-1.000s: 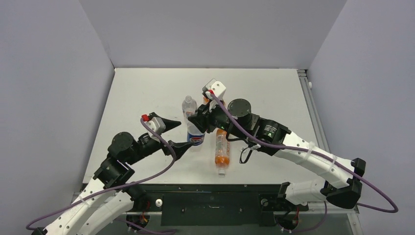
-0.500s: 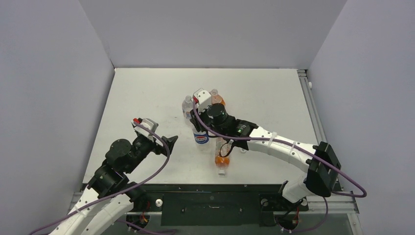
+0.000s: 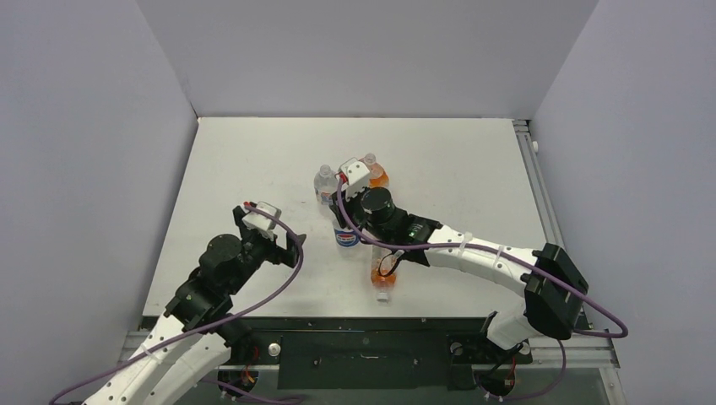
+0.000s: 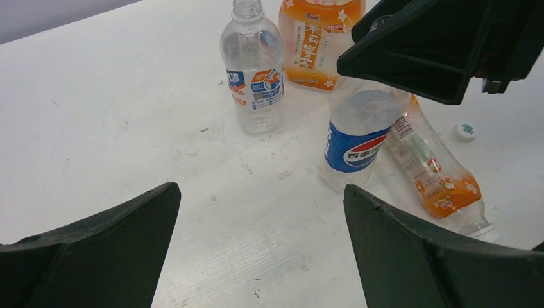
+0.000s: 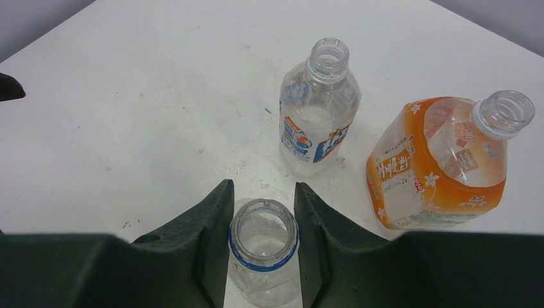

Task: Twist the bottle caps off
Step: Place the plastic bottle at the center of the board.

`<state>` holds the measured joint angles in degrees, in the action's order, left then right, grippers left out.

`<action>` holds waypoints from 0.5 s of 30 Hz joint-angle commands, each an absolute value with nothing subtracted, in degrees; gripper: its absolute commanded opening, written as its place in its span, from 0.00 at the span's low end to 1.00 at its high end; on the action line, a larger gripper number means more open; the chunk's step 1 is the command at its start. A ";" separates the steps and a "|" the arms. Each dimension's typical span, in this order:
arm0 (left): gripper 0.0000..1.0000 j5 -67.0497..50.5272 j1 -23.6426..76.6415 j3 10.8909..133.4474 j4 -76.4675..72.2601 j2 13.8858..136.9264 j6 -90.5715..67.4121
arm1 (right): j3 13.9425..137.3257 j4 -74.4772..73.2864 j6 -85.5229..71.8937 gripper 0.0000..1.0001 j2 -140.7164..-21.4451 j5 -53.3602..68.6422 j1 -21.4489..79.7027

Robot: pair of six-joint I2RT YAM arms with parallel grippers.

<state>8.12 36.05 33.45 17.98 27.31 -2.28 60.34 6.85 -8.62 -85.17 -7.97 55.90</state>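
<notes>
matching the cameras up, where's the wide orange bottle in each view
top external: wide orange bottle near picture centre, at the far right of the bottle cluster.
left wrist: top centre, its top cut off by the frame.
right wrist: right side, upright, neck open.
shared landmark: small clear bottle standing beside it.

The top camera looks down from above the near edge over the whole bench (image 3: 253, 152), while both low wrist cameras face the same standing bottles (image 4: 253, 64) up close.
</notes>
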 commanded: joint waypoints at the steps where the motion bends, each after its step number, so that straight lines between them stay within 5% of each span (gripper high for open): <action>1: 0.97 8.62 34.50 33.19 12.56 28.95 -1.68 | 58.86 9.36 -9.79 0.30 -83.65 -9.42 55.70; 4: 0.97 7.83 33.59 33.22 11.49 30.02 -1.56 | 58.68 8.88 -9.81 0.48 -82.41 -9.85 55.70; 15: 0.97 5.83 32.57 34.66 10.30 32.16 -1.81 | 61.53 4.07 -8.71 0.78 -78.16 -10.43 55.68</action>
